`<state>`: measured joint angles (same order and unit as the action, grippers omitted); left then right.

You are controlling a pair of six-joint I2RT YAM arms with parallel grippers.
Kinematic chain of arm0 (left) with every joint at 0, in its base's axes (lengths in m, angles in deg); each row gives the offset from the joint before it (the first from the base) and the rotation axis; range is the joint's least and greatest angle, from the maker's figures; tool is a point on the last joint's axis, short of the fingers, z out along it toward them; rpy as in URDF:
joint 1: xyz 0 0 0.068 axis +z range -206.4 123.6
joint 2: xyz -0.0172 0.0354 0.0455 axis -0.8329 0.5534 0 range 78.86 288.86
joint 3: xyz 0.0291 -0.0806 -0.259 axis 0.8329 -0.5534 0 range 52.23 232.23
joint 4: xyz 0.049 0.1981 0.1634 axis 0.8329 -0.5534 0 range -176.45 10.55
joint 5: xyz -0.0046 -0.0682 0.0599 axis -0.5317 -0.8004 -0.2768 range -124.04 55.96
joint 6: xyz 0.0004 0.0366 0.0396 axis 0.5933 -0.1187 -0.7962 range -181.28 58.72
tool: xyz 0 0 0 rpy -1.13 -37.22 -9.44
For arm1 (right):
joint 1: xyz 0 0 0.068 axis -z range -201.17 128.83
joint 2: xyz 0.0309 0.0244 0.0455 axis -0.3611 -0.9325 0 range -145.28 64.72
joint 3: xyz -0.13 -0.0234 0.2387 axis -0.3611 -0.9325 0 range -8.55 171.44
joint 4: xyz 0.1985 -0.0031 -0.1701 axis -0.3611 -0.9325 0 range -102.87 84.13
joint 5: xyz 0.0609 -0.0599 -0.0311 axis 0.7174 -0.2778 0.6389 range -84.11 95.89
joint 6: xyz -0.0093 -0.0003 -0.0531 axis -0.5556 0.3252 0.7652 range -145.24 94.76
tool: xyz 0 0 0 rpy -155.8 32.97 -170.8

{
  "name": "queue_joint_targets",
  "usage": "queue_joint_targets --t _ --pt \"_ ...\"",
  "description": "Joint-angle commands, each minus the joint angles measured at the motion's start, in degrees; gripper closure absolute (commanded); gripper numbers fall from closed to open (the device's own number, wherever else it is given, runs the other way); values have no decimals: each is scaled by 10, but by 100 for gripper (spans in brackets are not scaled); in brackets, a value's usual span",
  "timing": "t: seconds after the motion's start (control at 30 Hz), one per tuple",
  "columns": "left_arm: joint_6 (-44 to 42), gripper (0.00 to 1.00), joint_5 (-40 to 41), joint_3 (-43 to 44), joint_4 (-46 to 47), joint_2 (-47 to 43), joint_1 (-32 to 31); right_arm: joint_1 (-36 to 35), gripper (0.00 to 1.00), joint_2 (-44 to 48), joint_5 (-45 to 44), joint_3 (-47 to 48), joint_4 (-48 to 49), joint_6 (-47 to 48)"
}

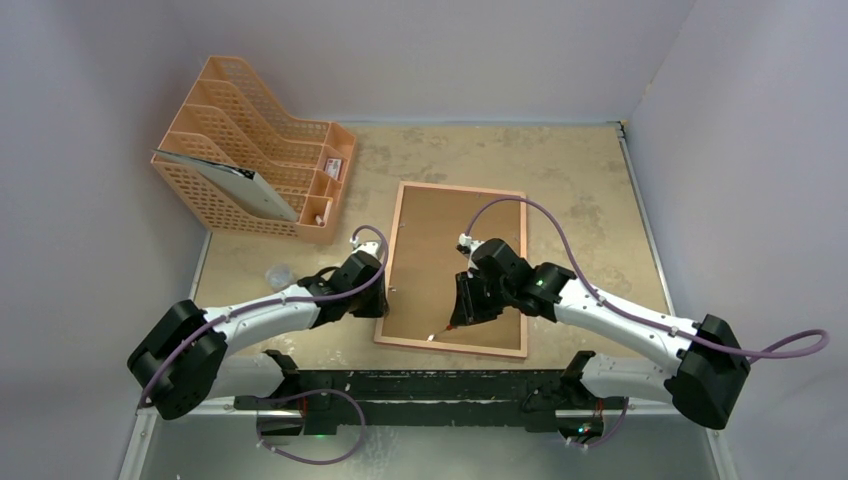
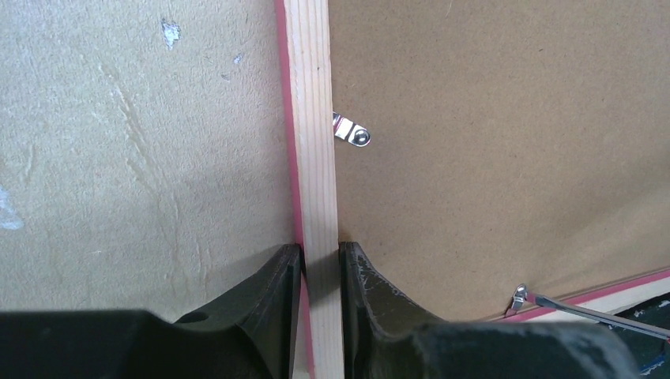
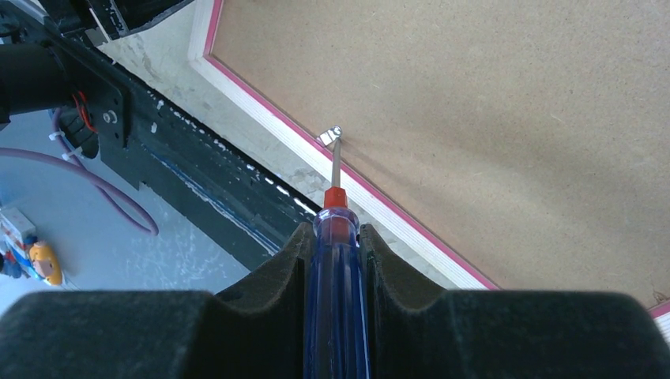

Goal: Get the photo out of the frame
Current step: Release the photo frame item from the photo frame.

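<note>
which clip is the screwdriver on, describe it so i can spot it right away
Find the pink-red frame lying face down mid-table, brown backing board up. On its near rail, left of the middle, sits a small silver clip. Unlike the clip on the left rail, it has the screwdriver tip at it.

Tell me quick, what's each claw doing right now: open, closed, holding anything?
Left claw: closed on the frame, on its left rail.
Right claw: closed on a blue-handled screwdriver, tip at a clip.

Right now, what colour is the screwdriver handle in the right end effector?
Plastic screwdriver handle: translucent blue with a red collar; clearest in right wrist view.
</note>
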<state>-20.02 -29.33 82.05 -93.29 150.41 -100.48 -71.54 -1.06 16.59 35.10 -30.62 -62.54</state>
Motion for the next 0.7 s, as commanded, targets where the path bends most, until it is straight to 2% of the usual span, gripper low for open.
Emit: queue_joint_targets --t 0.0,0.27,0.67 --pt "-11 81 2 -15 -58 13 -8 -6 100 0 6 -5 24 -6" --pt "-13 89 -3 -16 -58 10 -8 -6 100 11 9 -20 56 -25" --pt "-7 94 4 -18 -61 4 -8 -7 100 28 -45 -11 39 -40"
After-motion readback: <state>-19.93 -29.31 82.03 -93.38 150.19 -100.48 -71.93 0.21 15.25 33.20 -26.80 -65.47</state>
